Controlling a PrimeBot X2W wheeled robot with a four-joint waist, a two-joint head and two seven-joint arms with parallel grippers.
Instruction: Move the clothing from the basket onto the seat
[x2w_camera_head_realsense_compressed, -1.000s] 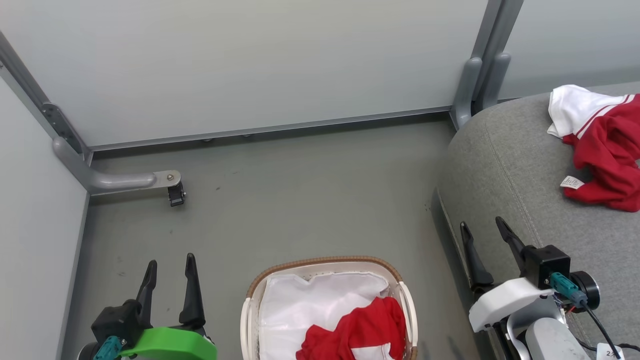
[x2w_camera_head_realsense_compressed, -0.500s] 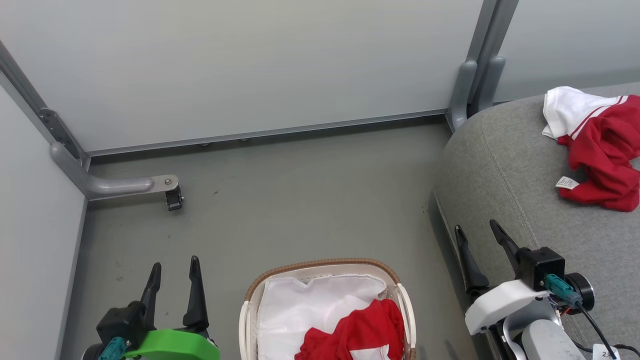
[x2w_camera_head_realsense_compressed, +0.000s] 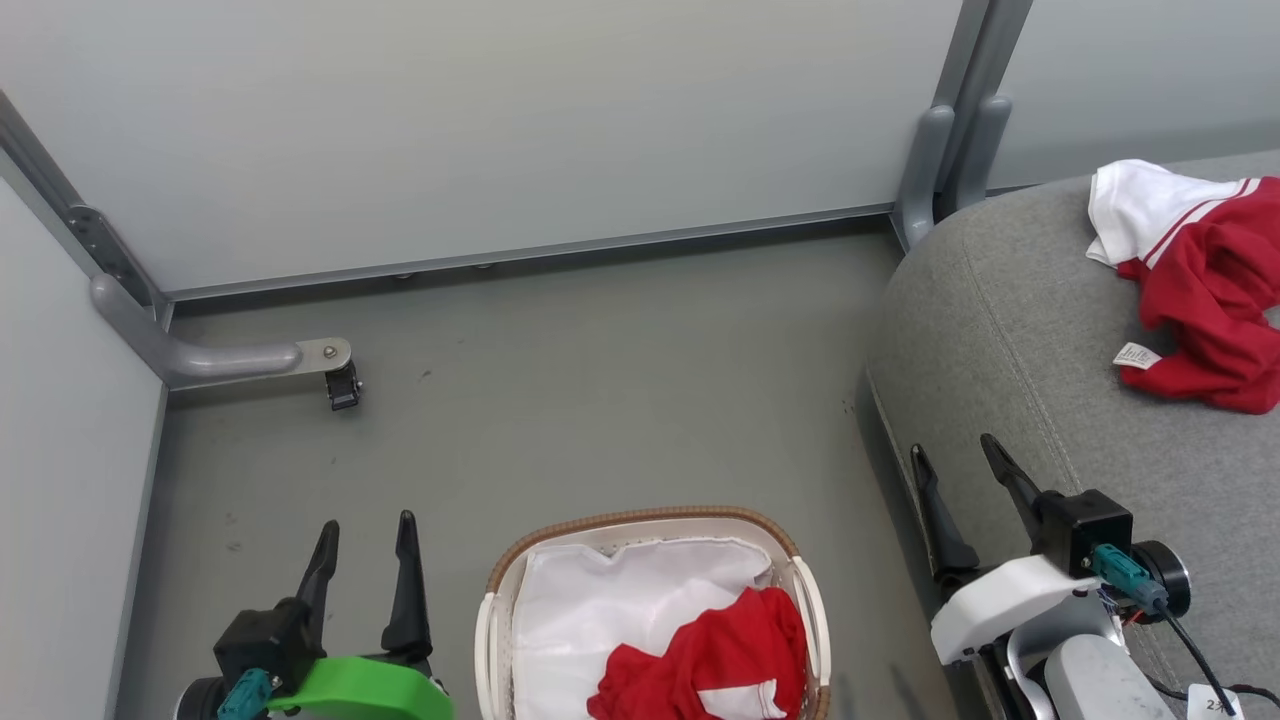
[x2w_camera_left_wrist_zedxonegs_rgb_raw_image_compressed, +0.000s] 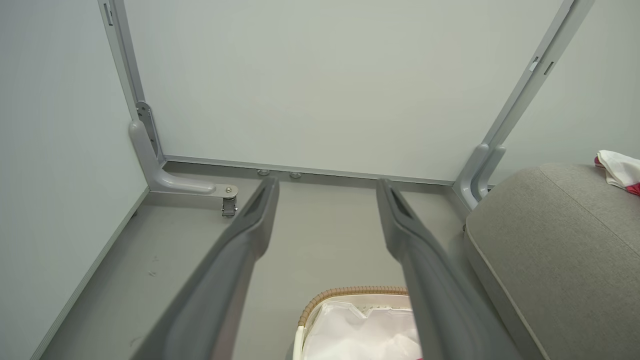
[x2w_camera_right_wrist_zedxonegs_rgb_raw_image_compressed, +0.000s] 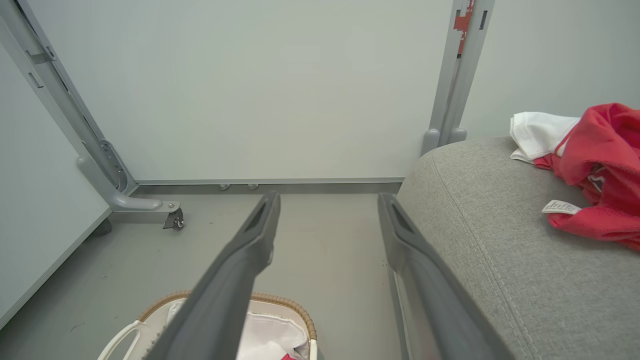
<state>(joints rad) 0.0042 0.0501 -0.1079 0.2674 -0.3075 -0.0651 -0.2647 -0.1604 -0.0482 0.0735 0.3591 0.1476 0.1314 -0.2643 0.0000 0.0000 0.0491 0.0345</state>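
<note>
A white basket with a brown woven rim stands on the floor at the bottom centre; a red and white garment lies bunched in its right half on the white liner. Another red and white garment lies crumpled on the grey seat at the right, its white label showing. My left gripper is open and empty, left of the basket. Open and empty too, my right gripper hangs over the seat's left edge. The basket, the seat, the basket and the seat garment appear in the wrist views.
Pale partition walls close off the back and left. A grey bracket foot with a black caster juts out at the left wall. Grey upright posts stand at the seat's back corner. Grey floor lies between walls and basket.
The whole head view has shifted slightly, so the camera has moved. Both grippers stay open and empty; the left one sits a little further right in the picture.
</note>
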